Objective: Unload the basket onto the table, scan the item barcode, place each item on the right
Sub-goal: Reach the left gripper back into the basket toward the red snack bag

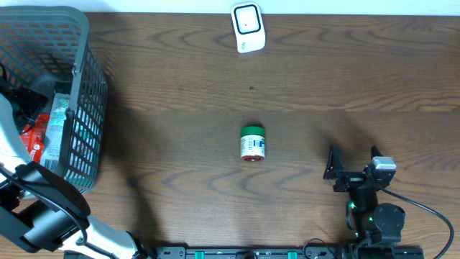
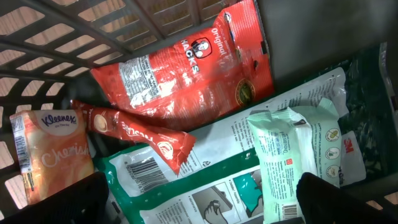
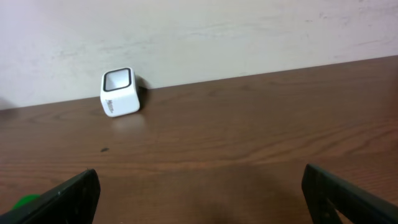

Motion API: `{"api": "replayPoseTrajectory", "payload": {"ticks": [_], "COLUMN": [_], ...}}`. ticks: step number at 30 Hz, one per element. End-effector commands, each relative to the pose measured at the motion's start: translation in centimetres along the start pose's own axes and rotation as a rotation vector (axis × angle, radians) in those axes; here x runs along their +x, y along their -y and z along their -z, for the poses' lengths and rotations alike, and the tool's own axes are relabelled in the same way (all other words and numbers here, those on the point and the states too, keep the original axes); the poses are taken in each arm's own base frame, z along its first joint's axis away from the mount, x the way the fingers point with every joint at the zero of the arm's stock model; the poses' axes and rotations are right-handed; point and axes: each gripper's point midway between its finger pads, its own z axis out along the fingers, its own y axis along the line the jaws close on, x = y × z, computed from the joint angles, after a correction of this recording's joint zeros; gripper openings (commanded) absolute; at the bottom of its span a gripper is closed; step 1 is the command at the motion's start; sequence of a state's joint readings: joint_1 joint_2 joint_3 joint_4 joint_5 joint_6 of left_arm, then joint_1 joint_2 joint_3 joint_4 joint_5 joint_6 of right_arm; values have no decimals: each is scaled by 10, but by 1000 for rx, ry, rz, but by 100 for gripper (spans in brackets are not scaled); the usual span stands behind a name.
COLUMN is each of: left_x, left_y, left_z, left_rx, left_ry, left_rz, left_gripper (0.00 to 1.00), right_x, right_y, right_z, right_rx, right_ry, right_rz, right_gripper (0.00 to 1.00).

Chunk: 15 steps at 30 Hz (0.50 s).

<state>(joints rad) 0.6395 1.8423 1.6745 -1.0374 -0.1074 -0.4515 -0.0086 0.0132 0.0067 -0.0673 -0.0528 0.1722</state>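
Overhead: the jar [image 1: 252,143], green lid and white label, lies mid-table [image 1: 180,86] on its side, lid end pointing toward the scanner [image 1: 249,27]. Nothing touches it. I can't read a barcode on it from any cam. The scanner is a small white block w/ a dark window, at the far edge, well apart from the jar and roughly in line w/ it.

R gripper [image 1: 353,160] sits near the front edge, to the right of the jar, fingers spread wide apart w/ nothing btwn them. R wrist cam looks across bare wood at the scanner by the wall.

Grey mesh basket [image 1: 86,93] is at the far left of the table. L gripper [image 2: 202,186] is down inside it, fingers also wide apart, not clamped on anything. Under it I see a red snack bag [image 2: 186,68], a Kleenex pack [image 2: 53,149], a red stick packet [image 2: 134,134], a green-and-white pouch [image 2: 205,162] w/ a barcode showing, and a pale green wipes pack [image 2: 289,155].
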Motion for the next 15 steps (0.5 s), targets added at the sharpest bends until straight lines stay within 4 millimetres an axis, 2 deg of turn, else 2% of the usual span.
{"api": "replayPoseTrajectory", "payload": {"ticks": [1,8,15], "left_x": [-1,-2,20], "left_y": [-2,-7,-17], "left_z": [-3,-12,-30], "left_rx": [-6,-48,-91], "left_ry": [-2,0,-69], "left_rz": [14,9,-23], "left_gripper": [96,96,96], "right_x": [2,2,2], "right_y": [-1,-1,-1], "right_z": [0,0,0], "right_rx": [-5,-5,-5], "right_ry": [-7,-7,-6], "right_rz": [-6,-6,-6], "right_gripper": [99,99,99]}}
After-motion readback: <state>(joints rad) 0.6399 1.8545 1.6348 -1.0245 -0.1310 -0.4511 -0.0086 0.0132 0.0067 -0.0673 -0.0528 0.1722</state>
